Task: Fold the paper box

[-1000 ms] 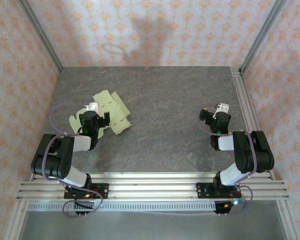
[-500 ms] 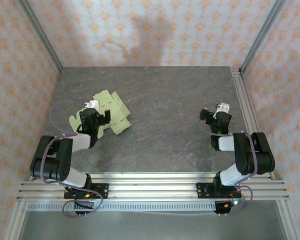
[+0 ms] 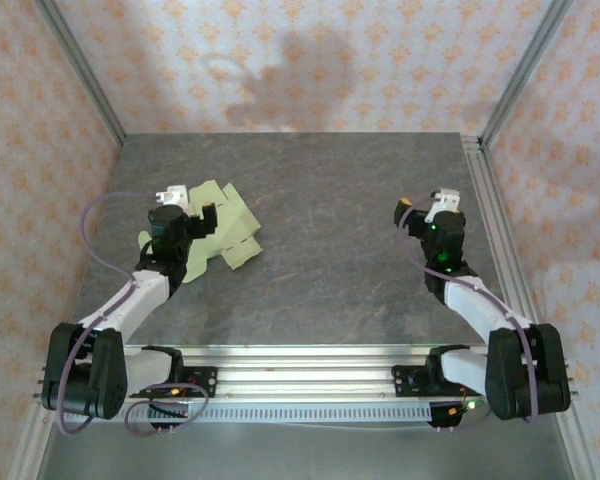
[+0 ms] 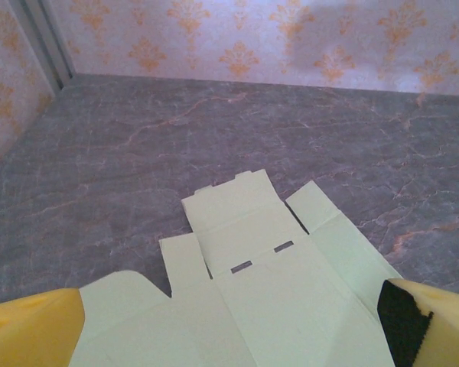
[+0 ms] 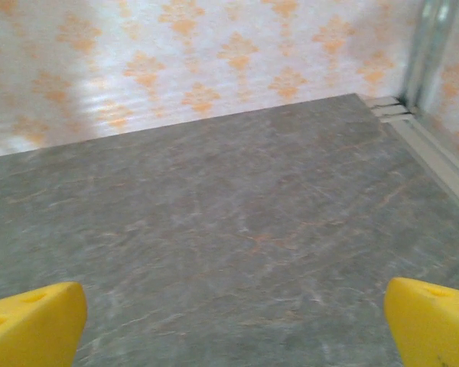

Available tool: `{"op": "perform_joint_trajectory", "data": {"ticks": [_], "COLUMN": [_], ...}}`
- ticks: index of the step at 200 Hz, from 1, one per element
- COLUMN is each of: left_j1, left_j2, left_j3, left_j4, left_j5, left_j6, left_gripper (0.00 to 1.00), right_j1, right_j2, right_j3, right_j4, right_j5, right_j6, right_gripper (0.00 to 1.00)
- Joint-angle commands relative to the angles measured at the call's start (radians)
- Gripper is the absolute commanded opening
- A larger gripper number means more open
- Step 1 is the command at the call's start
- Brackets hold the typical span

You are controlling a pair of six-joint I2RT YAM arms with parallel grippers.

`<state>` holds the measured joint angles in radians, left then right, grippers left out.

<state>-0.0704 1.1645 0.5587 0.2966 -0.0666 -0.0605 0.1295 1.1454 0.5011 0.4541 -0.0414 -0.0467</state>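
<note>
The box (image 3: 230, 228) is found flat and unfolded near the table's (image 3: 330, 270) left edge, overhung by the left gripper (image 3: 185, 212), jaws parted. The right gripper (image 3: 427, 212), jaws parted, is placed near the right edge.

Matching pair. Left arm (image 3: 130, 297), right arm (image 3: 475, 300): bulky black joint housings, white shells on links between. Black bolted plates at foot: left base (image 3: 170, 383), right base (image 3: 430, 380). Thin lilac cable (image 3: 86, 232) in wide arc beyond left base, up to wrist; more lilac loops (image 3: 145, 415) just below left base. Small white camera block (image 3: 447, 198) on right wrist, green light (image 3: 437, 232) beside it. Left jaws, right jaws: yellow wedge tips; black pad (image 4: 402, 321) inside one left tip.
</note>
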Motion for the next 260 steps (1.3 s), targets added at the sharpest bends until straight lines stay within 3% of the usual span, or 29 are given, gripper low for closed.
{"op": "perform_joint_trajectory", "data": {"ticks": [1, 54, 95, 119, 140, 186, 260], "left_j1": [0.013, 0.118, 0.250, 0.268, 0.267, 0.211, -0.035], "left_j2": [-0.031, 0.029, 0.125, 0.188, 0.269, 0.391, 0.547], "left_j3": [0.039, 0.103, 0.103, 0.095, 0.092, 0.096, 0.082], "left_j4": [-0.123, -0.286, -0.332, -0.318, -0.288, -0.232, -0.028], "left_j5": [-0.040, -0.017, 0.141, 0.214, 0.290, 0.369, 0.362], "left_j6": [-0.116, -0.369, -0.515, -0.557, -0.597, -0.654, -0.910], "left_gripper": [1.00, 1.00, 1.00, 0.99, 0.91, 0.77, 0.76], "right_j1": [0.057, 0.256, 0.394, 0.455, 0.489, 0.495, 0.495], "right_j2": [-0.024, 0.033, 0.155, 0.231, 0.279, 0.305, 0.319], "right_j3": [0.065, 0.169, 0.235, 0.269, 0.285, 0.290, 0.330], "right_j4": [-0.162, -0.262, -0.267, -0.251, -0.219, -0.203, -0.324], "right_j5": [0.018, 0.039, 0.040, 0.038, 0.033, 0.032, 0.085], "right_j6": [0.003, 0.041, 0.067, 0.076, 0.087, 0.160, 0.376], "right_gripper": [0.99, 0.99, 0.99, 0.99, 0.99, 0.99, 0.99]}}
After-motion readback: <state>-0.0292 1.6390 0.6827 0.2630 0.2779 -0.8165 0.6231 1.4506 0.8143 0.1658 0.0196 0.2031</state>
